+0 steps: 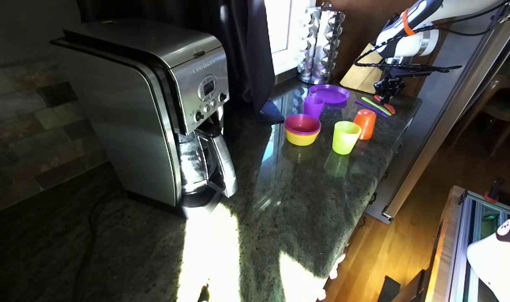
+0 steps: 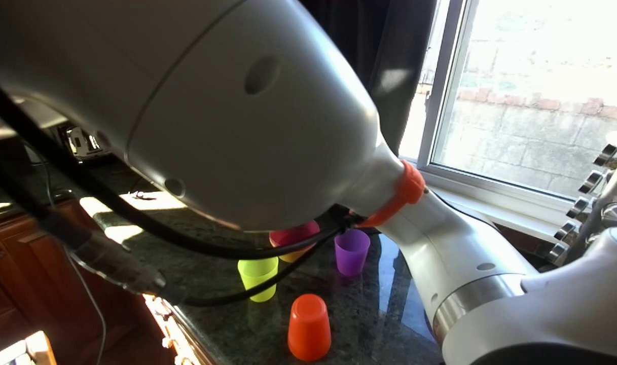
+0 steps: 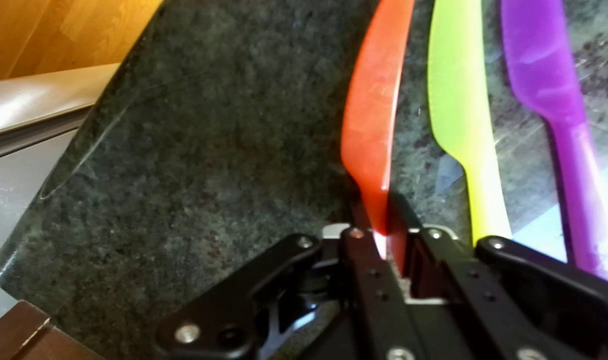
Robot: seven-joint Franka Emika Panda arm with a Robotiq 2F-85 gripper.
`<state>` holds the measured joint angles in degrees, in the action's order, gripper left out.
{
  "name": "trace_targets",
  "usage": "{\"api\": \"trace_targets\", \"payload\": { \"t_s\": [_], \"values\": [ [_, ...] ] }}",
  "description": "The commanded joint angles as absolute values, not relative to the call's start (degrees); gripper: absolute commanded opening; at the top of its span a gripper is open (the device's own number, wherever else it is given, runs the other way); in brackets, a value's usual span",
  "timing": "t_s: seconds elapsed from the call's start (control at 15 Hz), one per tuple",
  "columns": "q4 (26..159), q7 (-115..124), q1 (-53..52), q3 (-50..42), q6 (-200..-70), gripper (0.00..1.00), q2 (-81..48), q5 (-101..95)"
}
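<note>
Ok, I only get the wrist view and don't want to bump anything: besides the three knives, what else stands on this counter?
Observer: An orange cup, upside down, shown in both exterior views.
Operator: Noted. I see the gripper closed around the orange knife. What's next to that cup?
Observer: A yellow-green cup, upright and apart from it.
Operator: Anything lying flat, besides the knives?
Observer: Yes, a purple plate, partly behind a purple cup in an exterior view.
</note>
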<state>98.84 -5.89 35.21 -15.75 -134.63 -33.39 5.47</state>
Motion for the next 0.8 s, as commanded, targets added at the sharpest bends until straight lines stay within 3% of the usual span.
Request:
{"api": "trace_targets", "payload": {
  "t_s": [0.0,0.73],
  "values": [
    [100.57,-7.45,35.77,-15.68,-134.45,0.04,-31.23,6.24],
    [116.16,-12.22,32.82,-15.81,-135.72,0.04,-15.11,6.02]
  ]
}}
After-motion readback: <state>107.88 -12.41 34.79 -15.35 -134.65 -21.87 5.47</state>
